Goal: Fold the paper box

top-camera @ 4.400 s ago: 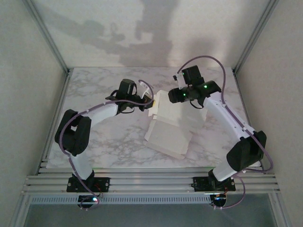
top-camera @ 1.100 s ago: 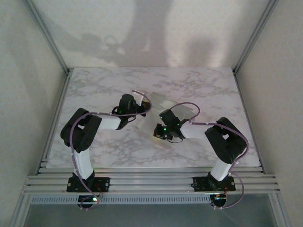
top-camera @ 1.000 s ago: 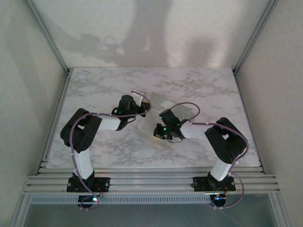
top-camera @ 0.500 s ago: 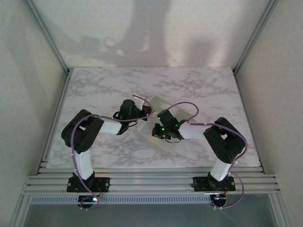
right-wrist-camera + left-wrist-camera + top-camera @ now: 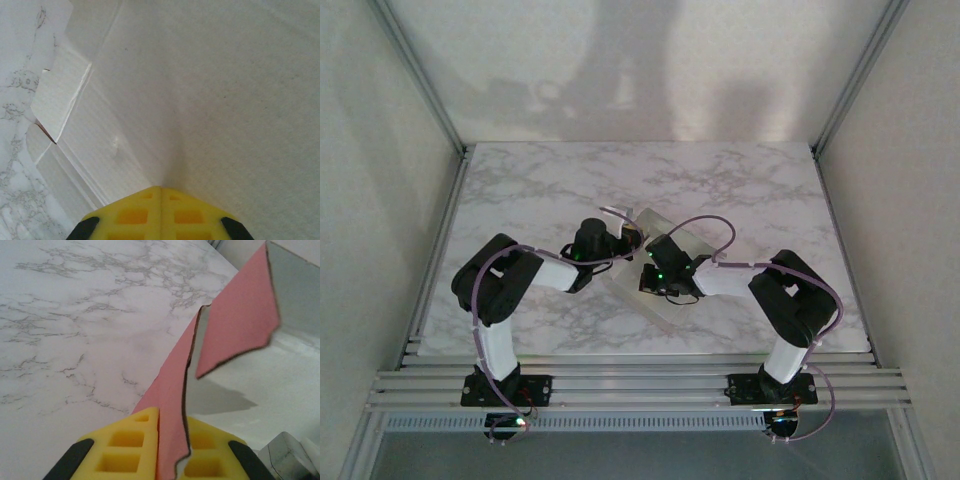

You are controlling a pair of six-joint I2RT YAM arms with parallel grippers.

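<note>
**Both arms come down low and pin the sheet**

Closest to me, the two arms sit with their elbows folded tight over the near edge of the grey-veined marble table (image 5: 740, 180). A few seconds ago they were reaching high, with a panel of the box standing up. Now they are crouched and meeting at mid-table.

The right gripper (image 5: 161, 189) has its yellow fingers pressed together, empty, tips bearing down at a slant on the white face beside a crease. The left gripper (image 5: 169, 440) is clamped on the rim of a pink flap that rises out between its pads.

The thin white-and-pink paperboard box (image 5: 660, 222) lies mostly flat at mid-table under both wrists, and over the last second it has slid a little toward me. I read this as one panel being held down while the pinched flap is bent up along its fold. The box is far from closed.
</note>
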